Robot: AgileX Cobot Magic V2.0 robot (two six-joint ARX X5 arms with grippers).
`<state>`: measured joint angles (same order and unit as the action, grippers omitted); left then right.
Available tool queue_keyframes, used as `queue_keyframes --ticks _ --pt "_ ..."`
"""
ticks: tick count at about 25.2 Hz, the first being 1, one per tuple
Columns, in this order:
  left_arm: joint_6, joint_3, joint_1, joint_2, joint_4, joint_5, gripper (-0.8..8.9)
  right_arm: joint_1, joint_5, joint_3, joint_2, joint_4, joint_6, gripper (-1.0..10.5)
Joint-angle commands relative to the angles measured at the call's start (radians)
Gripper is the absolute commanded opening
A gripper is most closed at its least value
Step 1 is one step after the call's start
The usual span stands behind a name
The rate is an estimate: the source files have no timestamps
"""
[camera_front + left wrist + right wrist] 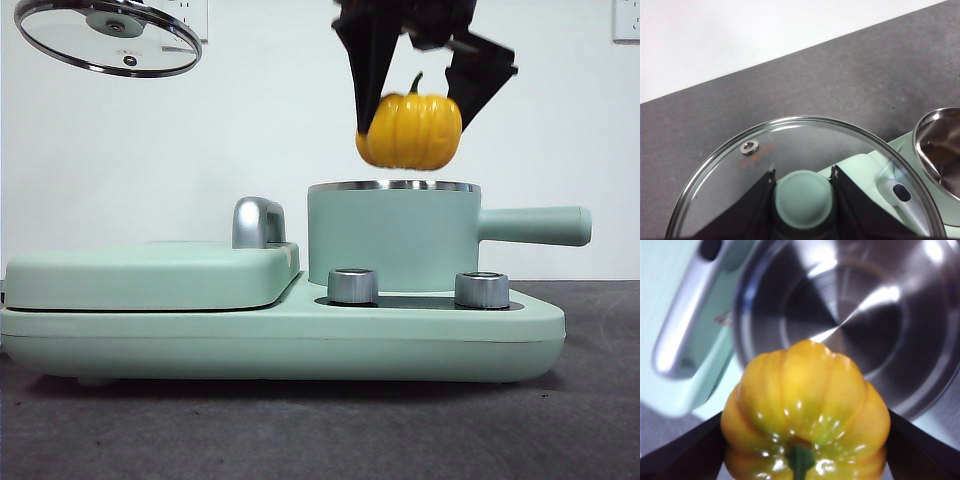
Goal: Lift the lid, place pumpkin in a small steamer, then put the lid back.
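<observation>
Right gripper clamps the glossy ribbed pumpkin just above the open steel-rimmed steamer. Left gripper pinches the glass lid by its knob, held high aside.

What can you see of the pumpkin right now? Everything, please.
The pumpkin is small, glossy yellow-orange and ribbed, with a curved green stem; it looks like plastic. The right gripper clamps its sides with black jaws and holds it in the air, stem up, just above the open small steamer, touching nothing else. The right wrist view shows the steel interior below it.
</observation>
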<state>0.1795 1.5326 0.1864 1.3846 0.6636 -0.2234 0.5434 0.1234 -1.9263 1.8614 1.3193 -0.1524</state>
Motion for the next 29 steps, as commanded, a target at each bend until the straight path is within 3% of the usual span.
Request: queue_keyframes --ticks 1,12,29 --pt "-0.009 0.021 0.002 0.004 -0.021 -0.005 0.24 -0.008 0.0 -0.058 0.055 -0.014 0.029 2.9" --pt "-0.008 0.02 0.002 0.015 -0.022 -0.005 0.24 -0.042 -0.002 -0.159 0.256 -0.054 0.046 2.9" --pt "-0.008 0.02 0.002 0.024 -0.03 -0.005 0.24 -0.008 -0.079 -0.159 0.327 -0.06 0.048 2.9"
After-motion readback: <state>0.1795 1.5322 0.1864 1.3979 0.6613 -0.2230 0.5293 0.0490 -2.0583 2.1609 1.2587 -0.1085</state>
